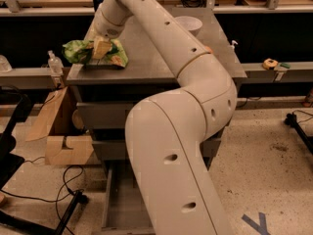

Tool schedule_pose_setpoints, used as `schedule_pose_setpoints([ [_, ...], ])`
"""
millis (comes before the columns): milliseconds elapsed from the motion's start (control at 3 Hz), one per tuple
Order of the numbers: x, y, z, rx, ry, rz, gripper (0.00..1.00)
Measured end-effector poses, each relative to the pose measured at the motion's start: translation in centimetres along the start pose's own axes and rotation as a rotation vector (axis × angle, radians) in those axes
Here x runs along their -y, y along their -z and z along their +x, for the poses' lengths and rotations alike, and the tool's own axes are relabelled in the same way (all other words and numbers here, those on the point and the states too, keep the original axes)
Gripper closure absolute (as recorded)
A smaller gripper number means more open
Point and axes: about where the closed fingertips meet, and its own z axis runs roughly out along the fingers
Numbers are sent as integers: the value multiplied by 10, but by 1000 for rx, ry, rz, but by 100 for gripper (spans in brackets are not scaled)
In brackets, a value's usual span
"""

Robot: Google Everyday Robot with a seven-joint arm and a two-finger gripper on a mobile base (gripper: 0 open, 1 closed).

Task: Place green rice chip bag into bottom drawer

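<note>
**A dim workshop corner**

We see a pale speckled floor [264, 155] with a blue tape mark [257, 223] at the lower right. Left of the grey cabinet [102, 116] stands an open cardboard box [61, 136], and black cables [66, 180] loop on the floor below it. A grey ledge [29, 76] runs along the dark back wall and carries 2 clear bottles [55, 62]. On the ledge's right stretch lies a yellow tape measure [268, 62]. The pincer [101, 48] sits at the worktop's [146, 65] front left corner.

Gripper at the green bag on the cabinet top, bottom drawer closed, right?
Not quite: the camera view shows the deep grey metal bottom drawer pulled open. The gripper is indeed at the crumpled bright-green foil chip bag on the cabinet top.
</note>
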Motion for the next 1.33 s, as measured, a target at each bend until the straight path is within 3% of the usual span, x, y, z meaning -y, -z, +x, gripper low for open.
schedule_pose_setpoints([
  [667, -2, -8, 0, 1, 0, -10, 95],
  [1000, -2, -9, 0, 8, 0, -10, 100],
  [1333, 1, 34, 12, -6, 0, 30, 100],
])
